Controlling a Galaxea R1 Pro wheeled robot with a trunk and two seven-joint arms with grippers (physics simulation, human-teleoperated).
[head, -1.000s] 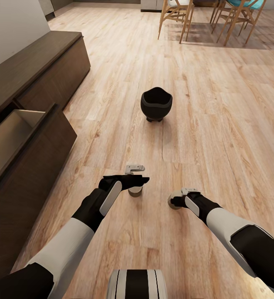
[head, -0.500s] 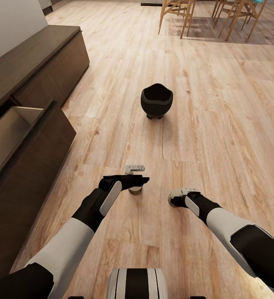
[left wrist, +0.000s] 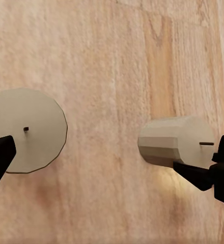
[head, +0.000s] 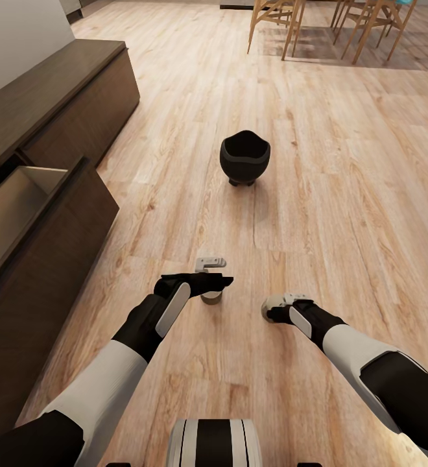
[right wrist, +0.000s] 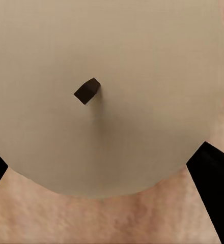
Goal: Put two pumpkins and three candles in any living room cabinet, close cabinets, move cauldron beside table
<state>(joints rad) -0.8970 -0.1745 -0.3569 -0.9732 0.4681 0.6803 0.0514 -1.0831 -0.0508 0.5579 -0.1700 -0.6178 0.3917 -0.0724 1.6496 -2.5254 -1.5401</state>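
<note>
Left end effector (head: 209, 280) is open and empty above one candle (head: 211, 297) on the floor (head: 344, 194); right end effector (head: 280, 310) grips a second candle (head: 270, 310), its flat wick end close under my right wrist camera. Since a second ago only the view has dropped slightly; both end effectors are unchanged, so I judge stowing comes next. Cabinet (head: 58, 97) drawer (head: 19, 207) gapes at my left. Cauldron (head: 244, 157) stands ahead; dining chairs (head: 285, 26) beyond.

light: bright, even | shadows: soft — faint under cauldron (head: 244, 157) | focus: sharp — no glare
</note>
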